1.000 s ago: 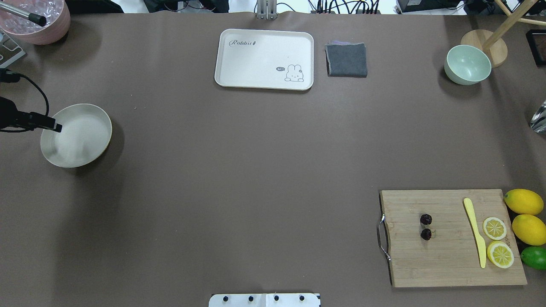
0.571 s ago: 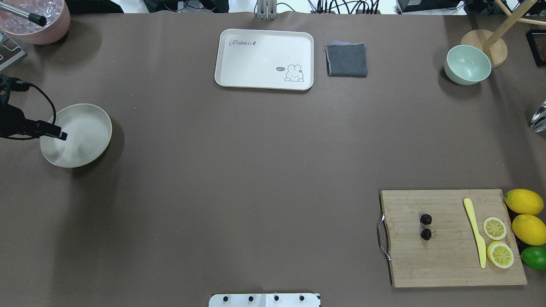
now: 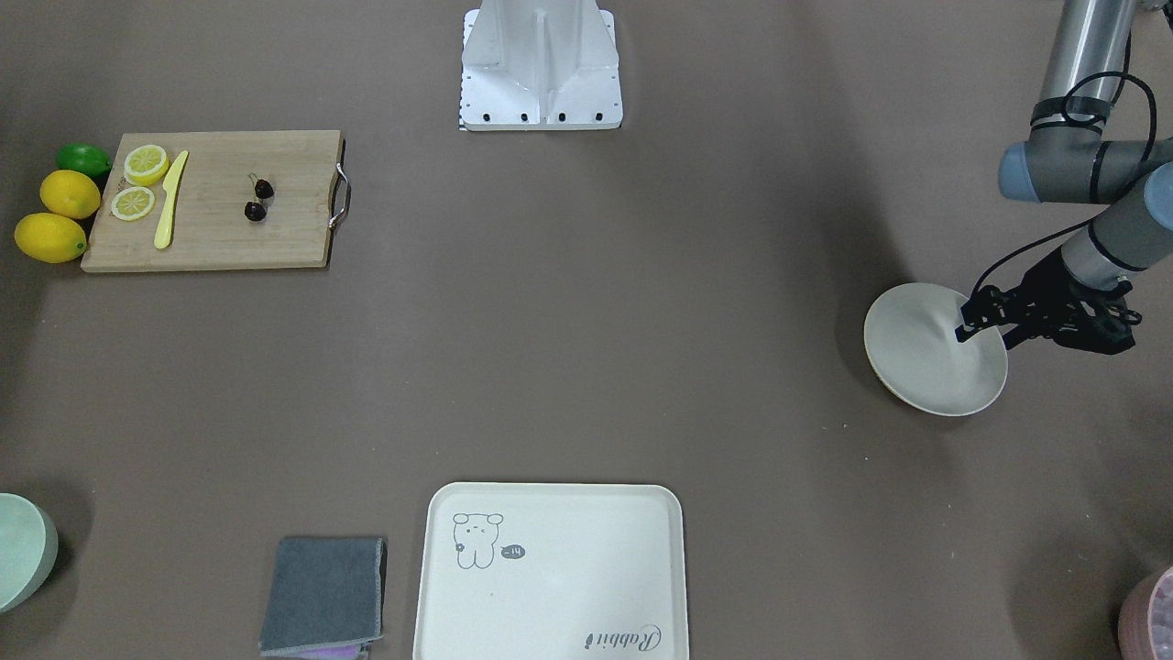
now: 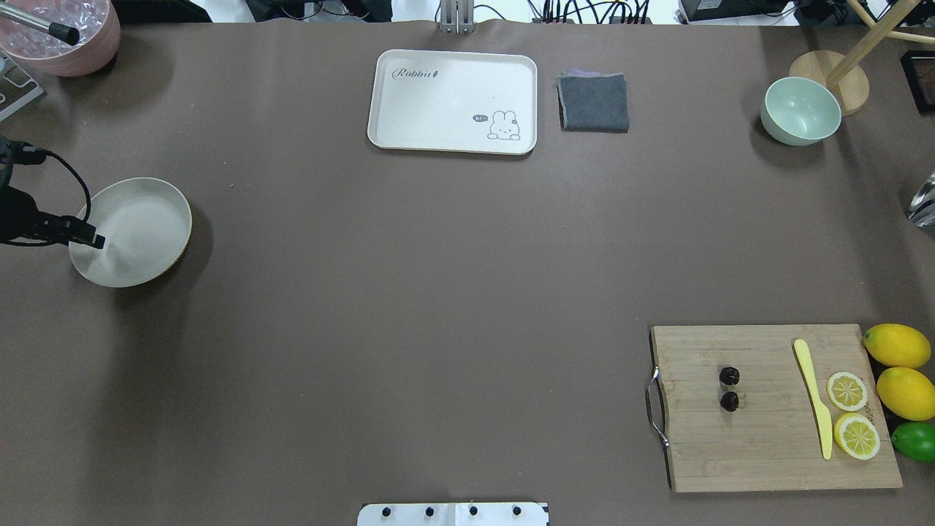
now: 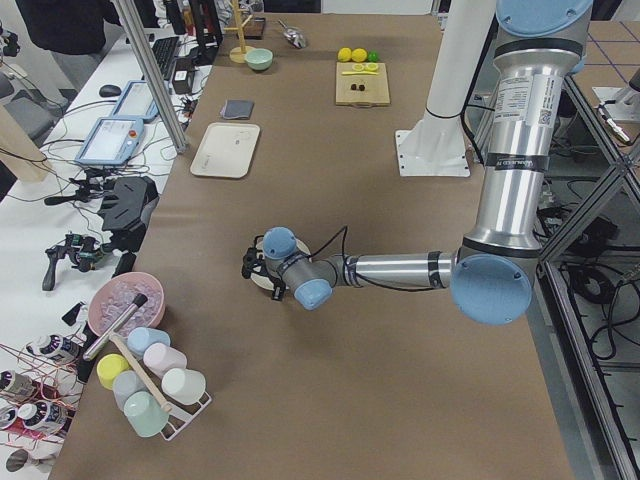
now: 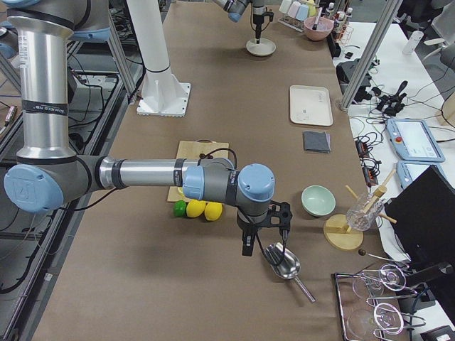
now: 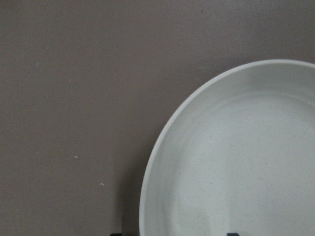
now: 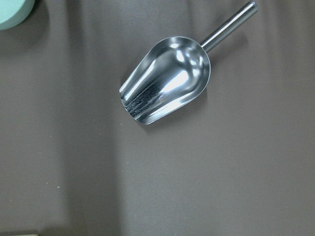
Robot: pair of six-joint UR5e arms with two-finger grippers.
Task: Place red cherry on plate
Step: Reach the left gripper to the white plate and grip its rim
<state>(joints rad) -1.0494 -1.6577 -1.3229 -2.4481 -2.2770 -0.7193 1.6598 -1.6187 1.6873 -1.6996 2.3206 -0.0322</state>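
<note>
The red cherry (image 4: 729,389) is a dark pair lying on the wooden cutting board (image 4: 767,453) at the near right, also seen as the cherry (image 3: 257,200) in the front view. The cream-white plate (image 4: 146,219) sits at the far left with nothing in it. My left gripper (image 3: 985,337) hangs open over the plate's (image 3: 916,367) outer rim, and the left wrist view shows the rim (image 7: 162,147) between its spread fingertips. My right gripper (image 6: 261,231) hovers past the lemons, above a metal scoop (image 8: 167,81). It is open.
On the board lie a yellow knife (image 4: 814,398) and two lemon slices (image 4: 847,391), with two lemons (image 4: 897,345) and a lime (image 4: 917,440) beside it. A rabbit tray (image 4: 453,102), grey cloth (image 4: 593,102) and pale green bowl (image 4: 801,109) line the far side.
My left gripper has slid a little along the plate's left rim, toward the robot, and ended slightly further left. The cherries and everything else have stayed put.
</note>
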